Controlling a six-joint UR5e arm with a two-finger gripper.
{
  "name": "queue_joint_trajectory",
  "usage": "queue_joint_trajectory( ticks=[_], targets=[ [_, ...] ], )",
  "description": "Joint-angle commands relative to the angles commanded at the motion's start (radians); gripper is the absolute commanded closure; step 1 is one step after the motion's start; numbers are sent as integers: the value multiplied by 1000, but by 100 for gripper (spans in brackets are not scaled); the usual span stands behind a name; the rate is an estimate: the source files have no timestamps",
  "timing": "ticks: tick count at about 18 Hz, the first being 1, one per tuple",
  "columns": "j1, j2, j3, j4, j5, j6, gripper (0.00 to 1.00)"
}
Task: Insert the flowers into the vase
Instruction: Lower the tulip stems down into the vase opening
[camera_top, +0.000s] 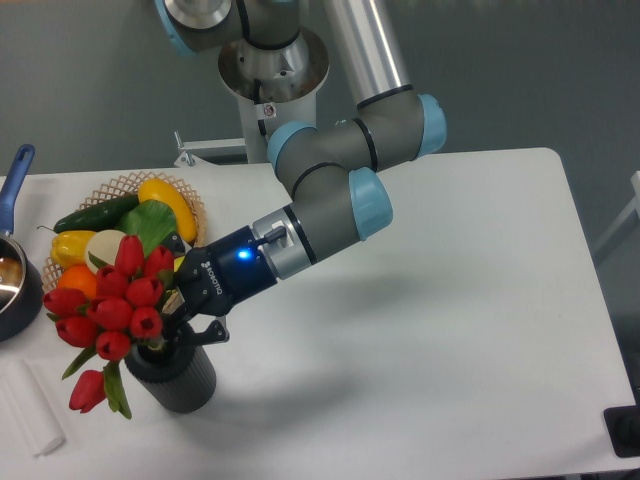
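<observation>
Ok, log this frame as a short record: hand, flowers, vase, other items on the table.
hand: closed on the flower stems just above the vase mouth
flowers: red tulip bunch, tilted left, stems entering the vase
vase: dark ribbed cylinder, upright on the table
basket: behind, holding vegetables
pot: blue-handled, at left edge
</observation>
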Motion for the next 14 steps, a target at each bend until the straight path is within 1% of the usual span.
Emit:
queue_joint_trajectory(
  ticks=[10, 12, 14],
  targets=[
    [-5, -14, -29, 0, 52, 63, 50],
    [-5, -23, -29, 0, 52, 87, 43],
    [-6, -26, -35, 0, 61, 104, 43]
  ],
)
